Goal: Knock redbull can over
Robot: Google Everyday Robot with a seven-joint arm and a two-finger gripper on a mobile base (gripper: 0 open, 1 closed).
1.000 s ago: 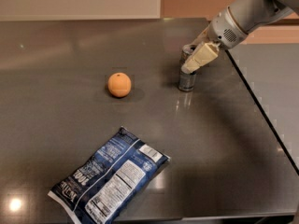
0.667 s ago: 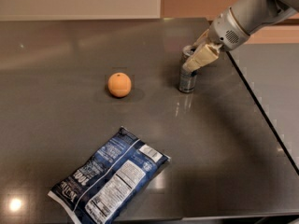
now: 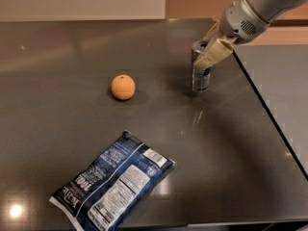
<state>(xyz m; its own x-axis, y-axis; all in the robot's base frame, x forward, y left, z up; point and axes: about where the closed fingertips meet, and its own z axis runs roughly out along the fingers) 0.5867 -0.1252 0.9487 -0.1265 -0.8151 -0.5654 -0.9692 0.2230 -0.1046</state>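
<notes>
The redbull can [image 3: 199, 79] is held upright just above the dark table [image 3: 144, 42], towards the back right. It is silver and blue, and its silver top shows. My gripper [image 3: 208, 49] reaches in from the upper right and sits at the can's upper right side. Its tan fingers [image 3: 215, 53] stand apart: one lies across the can's front upper right, the other is behind the top rim. The gripper holds the can.
An orange fruit [image 3: 123, 87] lies left of the can. A blue chip bag [image 3: 113, 183] lies flat near the front edge. The table's right edge [image 3: 269, 114] runs diagonally just right of the can, with a lower grey surface beyond it.
The gripper has shifted slightly up and to the right, so the can's top now shows. The can has moved with it, still upright. The orange and the bag have not moved.
</notes>
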